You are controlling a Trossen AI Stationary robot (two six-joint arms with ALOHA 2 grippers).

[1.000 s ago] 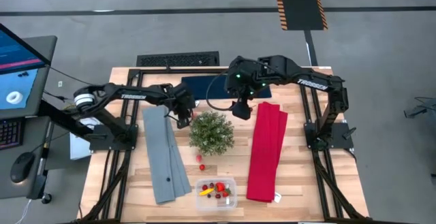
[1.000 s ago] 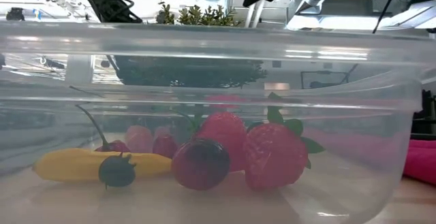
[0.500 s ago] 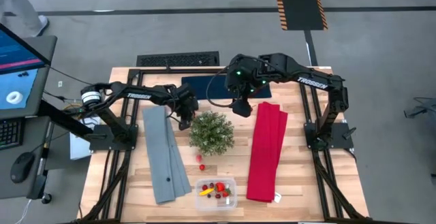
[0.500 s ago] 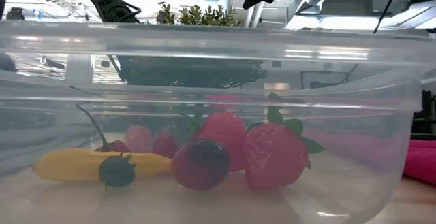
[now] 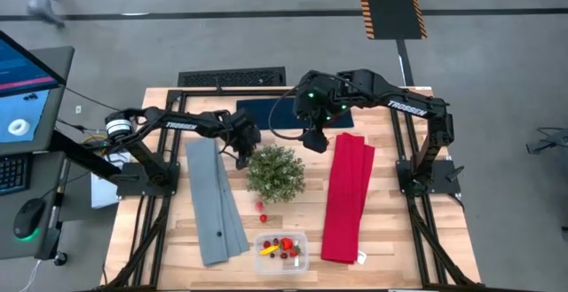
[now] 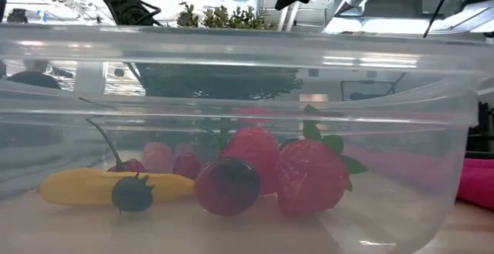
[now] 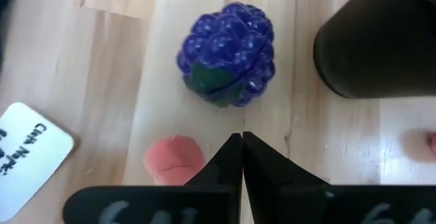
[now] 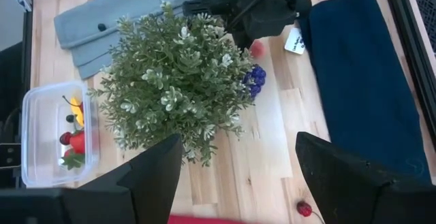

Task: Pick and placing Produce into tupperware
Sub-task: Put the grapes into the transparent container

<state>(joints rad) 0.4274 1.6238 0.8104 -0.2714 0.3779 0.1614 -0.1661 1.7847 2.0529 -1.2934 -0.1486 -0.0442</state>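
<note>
High view: the tupperware point(image 5: 281, 250) sits at the lower centre of the worktop point(image 5: 177, 239), holding produce; two reddish berries lie just above it. The left gripper point(image 5: 241, 157) is at the green plant's point(image 5: 276, 171) upper left; the right gripper point(image 5: 311, 141) hangs at its upper right. Low view: a strawberry point(image 6: 310, 175), a dark berry point(image 6: 228, 185) and a yellow piece point(image 6: 85, 186) lie inside the container. Left wrist view: fingers point(image 7: 225, 159) pressed together, empty, near a purple grape cluster point(image 7: 227, 54) and a pink piece point(image 7: 176, 157). Right wrist view: fingers point(image 8: 153, 166) spread wide, empty.

The left gripper point(image 7: 242, 142), fingers together, points at a purple grape cluster point(image 7: 227, 54) beside what may be a pink berry point(image 7: 175, 157).
</note>
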